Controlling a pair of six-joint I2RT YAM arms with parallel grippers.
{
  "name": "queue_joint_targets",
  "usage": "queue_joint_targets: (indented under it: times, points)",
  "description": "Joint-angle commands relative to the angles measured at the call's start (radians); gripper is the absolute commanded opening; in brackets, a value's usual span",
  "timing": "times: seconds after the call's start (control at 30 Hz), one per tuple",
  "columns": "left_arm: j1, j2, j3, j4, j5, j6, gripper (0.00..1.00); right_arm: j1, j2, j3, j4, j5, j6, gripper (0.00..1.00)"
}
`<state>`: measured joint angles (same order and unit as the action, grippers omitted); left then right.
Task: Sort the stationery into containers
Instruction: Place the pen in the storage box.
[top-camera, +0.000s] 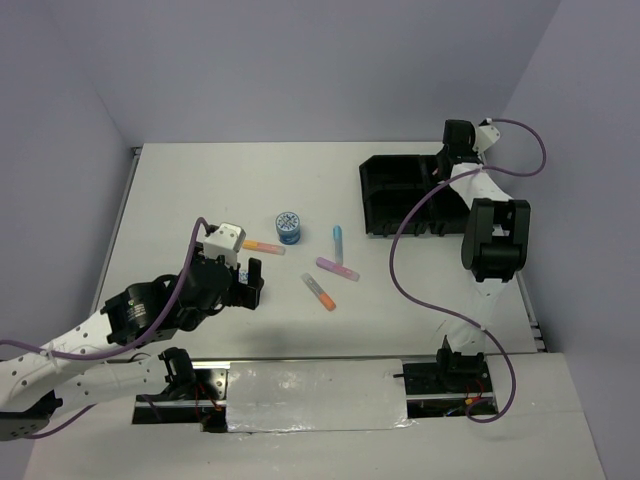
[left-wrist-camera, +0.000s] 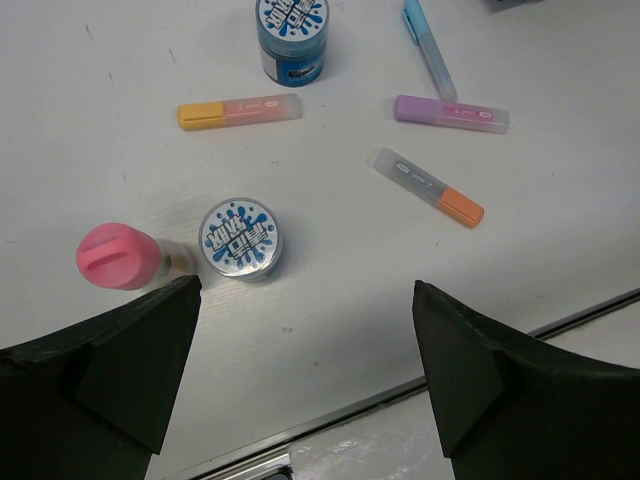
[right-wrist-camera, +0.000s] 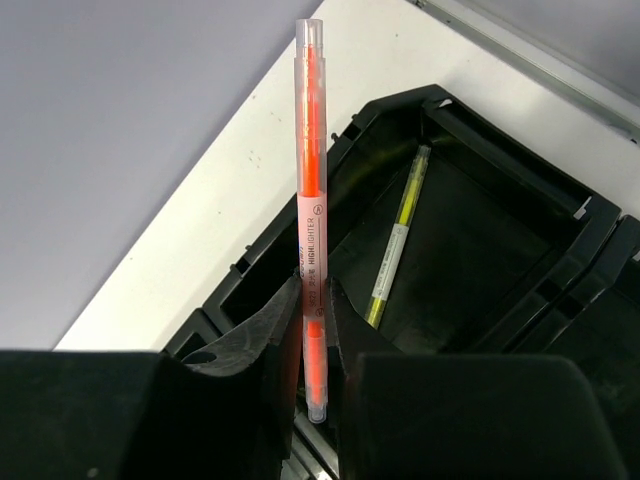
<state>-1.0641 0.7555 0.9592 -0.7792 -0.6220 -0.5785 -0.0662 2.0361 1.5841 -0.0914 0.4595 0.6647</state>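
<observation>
The right gripper (right-wrist-camera: 313, 300) has its jaws nearly closed, pinching an orange pen (right-wrist-camera: 310, 150) upright over the tray (right-wrist-camera: 500, 142). The left gripper (left-wrist-camera: 305, 300) has its jaws wide open and holds nothing, above bare table (left-wrist-camera: 330, 340).

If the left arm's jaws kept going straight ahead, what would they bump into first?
Probably the bare table; the open left gripper points down at it. The nearest blue tub lies off to one side, though depth is unclear.

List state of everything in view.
left gripper, open, empty
right gripper, shut on orange-red highlighter
orange-red highlighter, upright in the jaws
tray, holds yellow highlighter
yellow highlighter, lying in compartment
near tub, lidded, on table
far tub, lidded, on table
pink-capped bottle, capped, on table
yellow-orange pen, on table
purple pen, on table
blue pen, on table
orange pen, on table
</observation>
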Motion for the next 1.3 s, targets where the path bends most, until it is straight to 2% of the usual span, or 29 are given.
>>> queue_joint_targets:
  times: [0.0,0.13,0.23,0.3,0.47,0.5,0.57,0.6,0.67,0.73,0.83,0.87,1.07,1.23,1.27]
  points:
    - [-0.005,-0.013,-0.005,0.041,0.005,0.017,0.99,-0.010,0.012,0.030,0.031,0.002,0.010,0.19]
    - [-0.004,-0.016,-0.007,0.041,0.005,0.017,0.99,-0.014,0.010,0.022,0.030,-0.015,0.015,0.20]
    - [-0.004,-0.016,-0.005,0.040,0.002,0.016,0.99,-0.014,0.010,0.022,0.019,-0.019,0.018,0.31]
    - [-0.004,-0.016,-0.005,0.037,-0.002,0.014,0.99,-0.015,0.010,0.020,0.009,-0.019,0.019,0.33]
    - [-0.004,-0.019,-0.005,0.035,-0.007,0.012,0.99,-0.024,0.013,0.014,0.001,-0.033,0.033,0.35]
    - [-0.004,-0.021,-0.004,0.035,-0.007,0.012,0.99,-0.024,0.015,0.014,0.004,-0.042,0.030,0.43]
    - [-0.004,-0.022,-0.007,0.037,-0.007,0.014,0.99,-0.024,0.010,0.014,0.002,-0.054,0.024,0.51]
    - [-0.004,-0.024,-0.005,0.037,-0.007,0.014,0.99,-0.024,0.004,0.010,0.010,-0.079,0.023,0.59]
    - [-0.004,-0.021,-0.004,0.032,-0.019,0.008,0.99,-0.018,-0.020,-0.012,0.030,-0.114,0.000,0.66]
    - [-0.004,-0.016,0.001,0.018,-0.036,-0.007,0.99,0.008,-0.046,-0.015,0.036,-0.140,-0.042,0.73]
    - [0.003,-0.002,0.013,-0.023,-0.097,-0.050,0.99,0.061,-0.098,-0.025,0.032,-0.153,-0.112,0.76]
    - [0.007,0.004,0.018,-0.037,-0.137,-0.066,0.99,0.089,-0.118,-0.039,0.041,-0.153,-0.128,0.83]
    - [0.085,-0.002,0.052,-0.158,-0.269,-0.204,0.99,0.259,-0.275,-0.139,0.050,-0.169,-0.255,0.85]
    - [0.127,-0.054,0.070,-0.261,-0.381,-0.340,0.99,0.412,-0.433,-0.245,0.022,-0.359,-0.390,0.85]
    - [0.128,-0.073,0.073,-0.278,-0.395,-0.374,0.99,0.439,-0.448,-0.249,-0.031,-0.369,-0.424,0.86]
